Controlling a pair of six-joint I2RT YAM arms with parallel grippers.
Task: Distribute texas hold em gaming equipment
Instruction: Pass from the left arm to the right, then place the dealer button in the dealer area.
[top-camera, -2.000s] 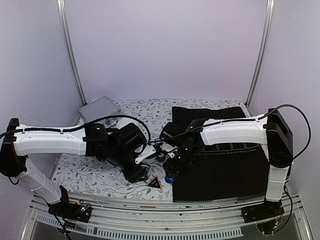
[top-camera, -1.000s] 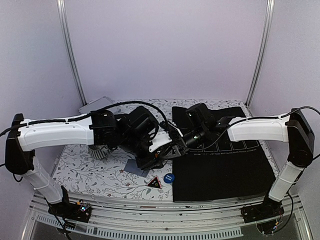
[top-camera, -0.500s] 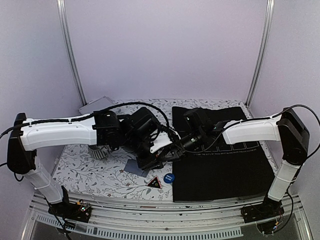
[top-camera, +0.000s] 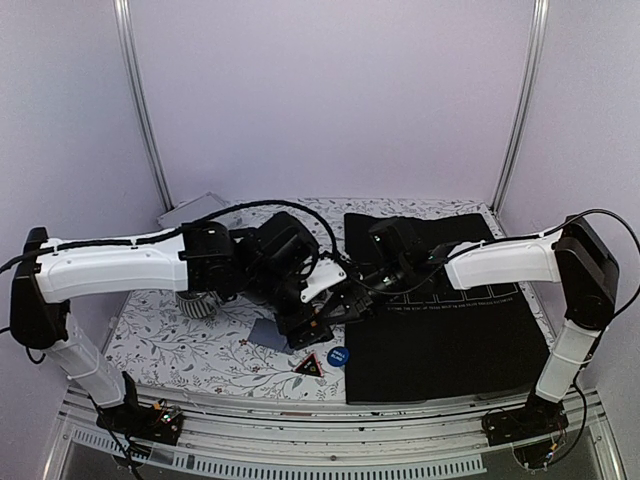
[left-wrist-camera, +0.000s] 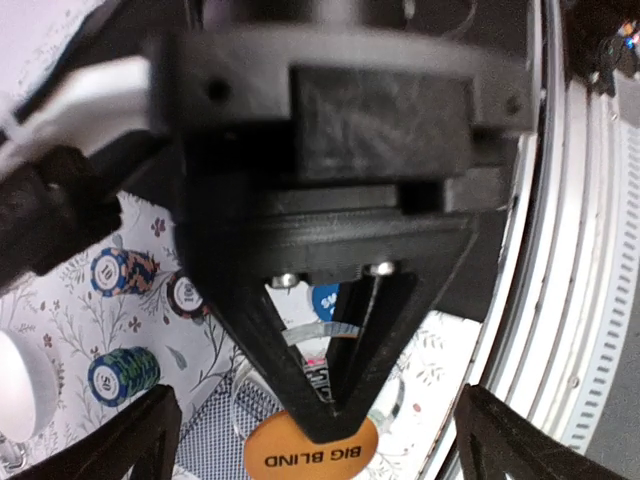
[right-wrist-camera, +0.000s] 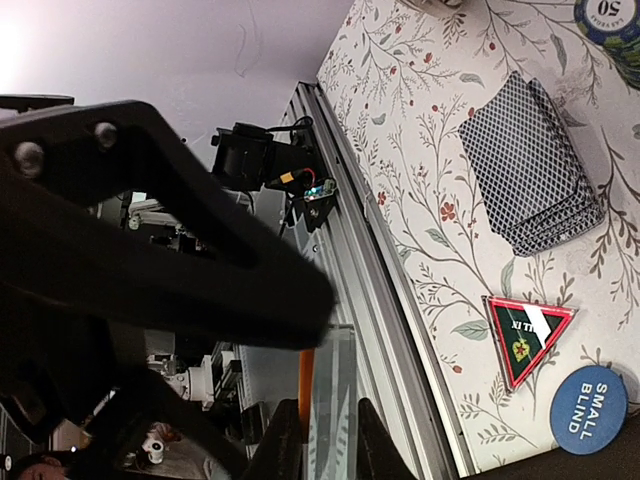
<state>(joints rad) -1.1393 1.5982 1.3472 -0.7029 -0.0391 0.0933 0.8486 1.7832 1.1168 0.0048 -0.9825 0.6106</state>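
Right wrist, claw (right-wrist-camera: 318, 445) gripping clear-cased orange disc (right-wrist-camera: 306, 415)

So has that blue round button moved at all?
No. The blue button lies at the black mat's near-left corner, beside the triangular marker, just as before.

"BIG BLIND" on orange disc (left-wrist-camera: 310, 458) just past left hand (left-wrist-camera: 325, 425); "10" on blue-white chip (left-wrist-camera: 108, 272) further left. Beside right hand (right-wrist-camera: 328, 440): "SMALL BLIND" on blue button (right-wrist-camera: 587, 407), "XI TI" on triangular marker (right-wrist-camera: 525, 335); farther off, "50" on teal chip (right-wrist-camera: 610, 15).
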